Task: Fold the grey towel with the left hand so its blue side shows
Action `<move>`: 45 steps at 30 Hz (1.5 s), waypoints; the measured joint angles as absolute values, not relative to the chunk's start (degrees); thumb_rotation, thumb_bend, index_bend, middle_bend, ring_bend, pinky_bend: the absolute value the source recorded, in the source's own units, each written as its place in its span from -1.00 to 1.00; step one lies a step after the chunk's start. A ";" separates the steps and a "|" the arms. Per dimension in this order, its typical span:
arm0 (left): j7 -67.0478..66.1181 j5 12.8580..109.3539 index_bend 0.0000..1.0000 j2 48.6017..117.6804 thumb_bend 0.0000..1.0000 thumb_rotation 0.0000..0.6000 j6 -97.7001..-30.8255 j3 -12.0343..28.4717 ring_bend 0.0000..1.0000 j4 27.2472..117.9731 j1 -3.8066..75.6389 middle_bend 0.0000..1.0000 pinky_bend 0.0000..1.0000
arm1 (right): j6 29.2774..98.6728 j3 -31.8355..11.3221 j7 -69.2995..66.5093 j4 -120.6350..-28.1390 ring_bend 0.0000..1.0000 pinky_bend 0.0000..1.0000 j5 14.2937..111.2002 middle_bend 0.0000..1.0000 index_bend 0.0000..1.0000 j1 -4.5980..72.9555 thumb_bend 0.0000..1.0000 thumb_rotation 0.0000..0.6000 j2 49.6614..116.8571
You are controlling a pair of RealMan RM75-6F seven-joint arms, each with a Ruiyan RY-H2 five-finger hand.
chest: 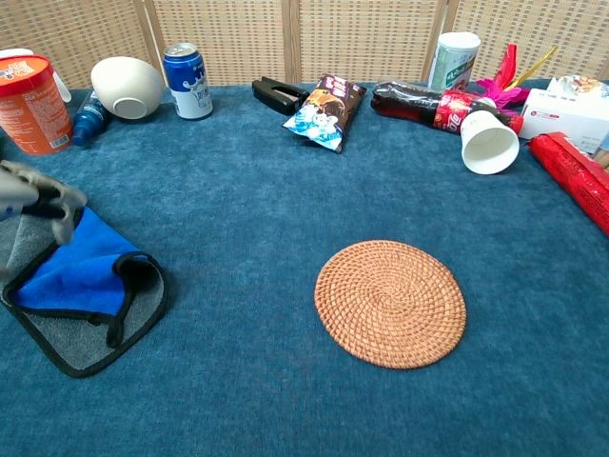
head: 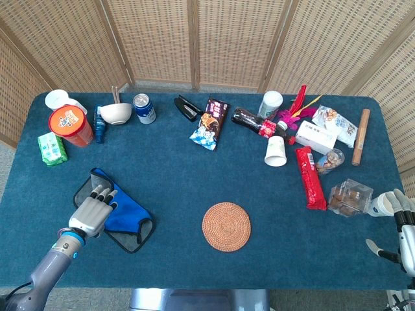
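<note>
Blue felt covers the table [head: 194, 175], wicker screens behind.

Far left, back edge: green packet [head: 52, 148], orange tub [head: 70, 125], white bowl [head: 115, 113], drink can [head: 144, 108].

Left front: the towel [chest: 90, 295] lies flat on the table, near the front-left corner. Its blue side faces up across most of the middle; a grey band with dark trim shows along the near edge and at the far-left corner. Fold looks roughly made, though the blue flap sits a bit bunched at its right end.

Left hand [head: 92, 212] is over the towel's left part, fingers spread and holding nothing. In the chest view the fingertips [chest: 63, 202] look blurred and appear raised off the cloth; contact cannot be confirmed.

Judgement: the folding step looks close to done. Next move calls for either clearing the hand away from the towel without dragging the flap, or a light press to flatten the bunched end if a neater fold is wanted.

Centre: round woven mat [head: 226, 226], well apart from the towel. Snack bag [head: 209, 123] further back.

Right: cola bottle [head: 254, 122], tipped paper cup [head: 275, 151], long red packet [head: 310, 177], assorted clutter.

Far right: right hand [head: 403, 223] at the table edge, fingers apart, empty.
</note>
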State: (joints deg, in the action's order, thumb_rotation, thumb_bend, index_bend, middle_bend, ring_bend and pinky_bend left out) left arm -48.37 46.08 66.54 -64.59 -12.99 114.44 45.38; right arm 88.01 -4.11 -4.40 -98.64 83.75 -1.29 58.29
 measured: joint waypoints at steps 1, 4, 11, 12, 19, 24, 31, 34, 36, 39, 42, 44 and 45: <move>-46.68 47.62 -0.51 66.25 -0.05 1.00 -64.20 -12.50 -1.00 113.75 45.16 -1.00 -1.00 | 88.04 -4.08 -4.38 -98.66 -1.00 -1.00 83.80 -1.00 -1.00 -1.30 -1.00 1.00 58.30; -42.97 50.79 -0.51 65.69 -0.05 1.00 -63.02 -10.88 -1.00 111.46 44.77 -1.00 -1.00 | 88.14 -4.09 -4.33 -98.66 -1.00 -1.00 83.86 -1.00 -1.00 -1.32 -1.00 1.00 58.31; -38.81 53.32 -0.48 65.74 -0.05 1.00 -60.47 -7.36 -1.00 105.65 44.83 -1.00 -1.00 | 87.96 -4.09 -4.26 -98.58 -1.00 -1.00 83.77 -1.00 -1.00 -1.26 -1.00 1.00 58.37; -38.50 53.03 -0.47 65.88 -0.05 1.00 -59.98 -6.93 -1.00 104.87 44.99 -1.00 -1.00 | 87.91 -4.08 -4.25 -98.55 -1.00 -1.00 83.77 -1.00 -1.00 -1.24 -1.00 1.00 58.38; -37.55 47.84 -0.42 67.55 -0.05 1.00 -54.51 -4.20 -1.00 98.33 47.22 -1.00 -1.00 | 87.70 -4.20 -4.30 -98.37 -1.00 -1.00 83.31 -1.00 -1.00 -1.19 -1.00 1.00 58.40; -38.22 44.33 -0.37 68.75 -0.05 1.00 -52.49 -3.32 -1.00 94.66 48.47 -1.00 -1.00 | 87.32 -4.23 -3.93 -98.19 -1.00 -1.00 83.03 -1.00 -1.00 -1.04 -1.00 1.00 58.61; -39.31 40.13 -0.31 70.01 -0.05 1.00 -50.34 -2.45 -1.00 90.38 49.97 -1.00 -1.00 | 86.97 -4.28 -3.45 -98.03 -1.00 -1.00 82.66 -1.00 -1.00 -0.88 -1.00 1.00 58.84; -40.33 38.96 -0.29 70.68 -0.05 1.00 -49.50 -2.45 -1.00 88.80 50.67 -1.00 -1.00 | 86.85 -4.26 -3.22 -97.94 -1.00 -1.00 82.60 -1.00 -1.00 -0.83 -1.00 1.00 58.96; -40.87 38.21 -0.27 71.20 -0.05 1.00 -49.19 -2.51 -1.00 87.93 50.98 -1.00 -1.00 | 86.72 -4.24 -3.04 -97.90 -1.00 -1.00 82.52 -1.00 -1.00 -0.79 -1.00 1.00 59.05; -41.64 36.68 -0.26 72.18 -0.05 1.00 -48.81 -2.67 -1.00 86.43 51.35 -1.00 -1.00 | 86.49 -4.28 -2.91 -97.79 -1.00 -1.00 82.26 -1.00 -1.00 -0.70 -1.00 1.00 59.16; -42.64 35.16 -0.24 73.23 -0.05 1.00 -48.42 -2.95 -1.00 84.92 51.76 -1.00 -1.00 | 86.37 -4.32 -2.79 -97.69 -1.00 -1.00 82.13 -1.00 -1.00 -0.64 -1.00 1.00 59.25; -43.27 34.56 -0.23 73.76 -0.05 1.00 -48.14 -3.21 -1.00 84.42 52.03 -1.00 -1.00 | 86.27 -4.31 -2.66 -97.65 -1.00 -1.00 82.06 -1.00 -1.00 -0.59 -1.00 1.00 59.33; -43.51 34.20 -0.22 73.99 -0.05 1.00 -48.03 -3.33 -1.00 84.26 52.16 -1.00 -1.00 | 86.24 -4.31 -2.60 -97.62 -1.00 -1.00 82.04 -1.00 -1.00 -0.58 -1.00 1.00 59.37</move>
